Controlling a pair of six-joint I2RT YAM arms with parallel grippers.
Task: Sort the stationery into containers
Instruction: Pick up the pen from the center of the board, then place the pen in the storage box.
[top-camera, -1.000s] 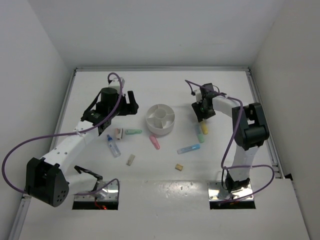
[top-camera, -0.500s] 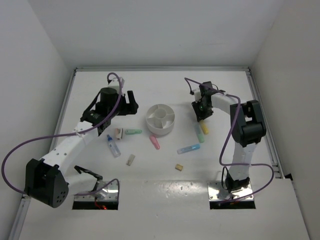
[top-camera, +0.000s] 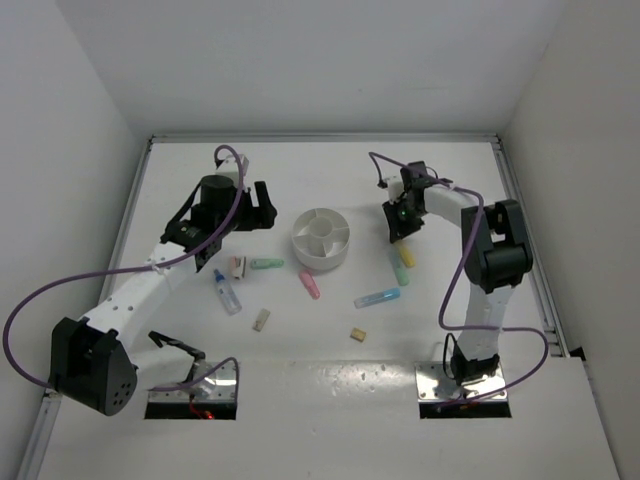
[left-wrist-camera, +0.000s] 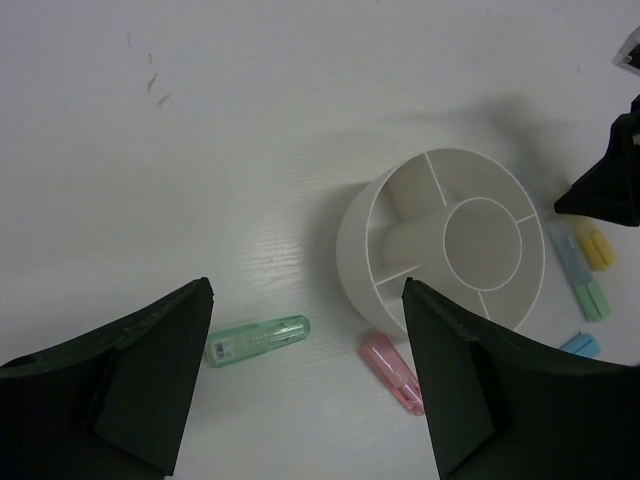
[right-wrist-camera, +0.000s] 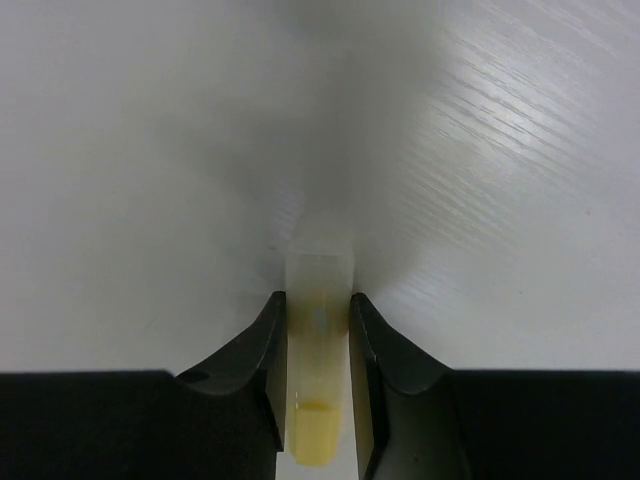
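Note:
The round white divided bowl (top-camera: 321, 262) stands mid-table and also shows in the left wrist view (left-wrist-camera: 356, 250). My right gripper (top-camera: 401, 234) is low at the table right of the bowl, shut on the clear-capped end of a yellow marker (right-wrist-camera: 318, 300), whose body shows in the top view (top-camera: 407, 256). A pale green marker (top-camera: 397, 266) lies beside it. My left gripper (left-wrist-camera: 305, 400) is open and empty, held above a green marker (left-wrist-camera: 258, 340) and a pink marker (left-wrist-camera: 392, 372) left of and in front of the bowl.
A blue marker (top-camera: 377, 298), a clear blue-capped tube (top-camera: 227, 292) and tan erasers (top-camera: 261, 319) (top-camera: 357, 333) (top-camera: 237, 267) lie on the table in front of the bowl. White walls close in the table on three sides.
My right gripper has shifted slightly to the left at the yellow marker's end. The left arm and the loose items have not moved.

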